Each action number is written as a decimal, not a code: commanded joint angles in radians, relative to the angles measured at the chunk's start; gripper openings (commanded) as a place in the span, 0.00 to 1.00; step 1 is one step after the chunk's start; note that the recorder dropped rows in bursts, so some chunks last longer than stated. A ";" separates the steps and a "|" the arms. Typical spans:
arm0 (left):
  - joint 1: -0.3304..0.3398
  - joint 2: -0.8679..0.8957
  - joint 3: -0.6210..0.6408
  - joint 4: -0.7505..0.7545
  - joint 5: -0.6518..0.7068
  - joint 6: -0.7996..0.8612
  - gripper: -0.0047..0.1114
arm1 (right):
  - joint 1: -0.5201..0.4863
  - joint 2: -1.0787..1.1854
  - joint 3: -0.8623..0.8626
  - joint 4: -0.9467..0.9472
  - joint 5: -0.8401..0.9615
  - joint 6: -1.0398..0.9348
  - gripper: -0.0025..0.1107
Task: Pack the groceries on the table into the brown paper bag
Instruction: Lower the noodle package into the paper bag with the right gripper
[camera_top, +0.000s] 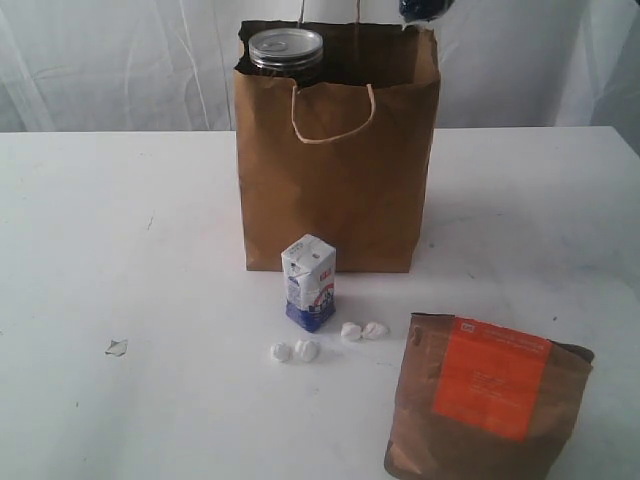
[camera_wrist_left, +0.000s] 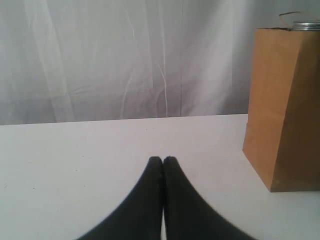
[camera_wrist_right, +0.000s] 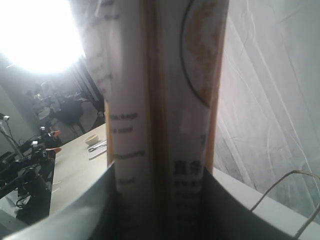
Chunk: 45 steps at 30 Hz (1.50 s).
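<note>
I see the left claw (camera_wrist_left: 162, 161) pressed shut and empty over the bare worktop (camera_wrist_left: 75, 165), well to one side of the brown paper bag (camera_top: 335, 190); the right claw (camera_wrist_right: 160, 175) grips the printed packet (camera_wrist_right: 165, 75) upright between its dark fingers (camera_wrist_right: 95, 210); the bag stands upright on the worktop, the silver-topped can (camera_top: 286, 47) poking above its rim at the left of its mouth; the small white-blue carton (camera_top: 309, 283) stands just before the bag; four small white lumps (camera_top: 307, 350) lie near the carton; the orange-labelled brown pouch (camera_top: 487, 400) sits apart at the near right.
</note>
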 joint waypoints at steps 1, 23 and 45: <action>-0.005 -0.004 0.004 0.020 -0.008 0.003 0.04 | 0.026 0.020 -0.015 0.085 0.000 -0.081 0.02; -0.005 -0.004 0.004 0.020 -0.008 0.003 0.04 | 0.041 0.042 -0.013 -0.066 0.000 -0.244 0.02; -0.005 -0.004 0.004 0.020 -0.008 0.003 0.04 | 0.050 0.077 -0.013 -0.229 0.000 -0.303 0.02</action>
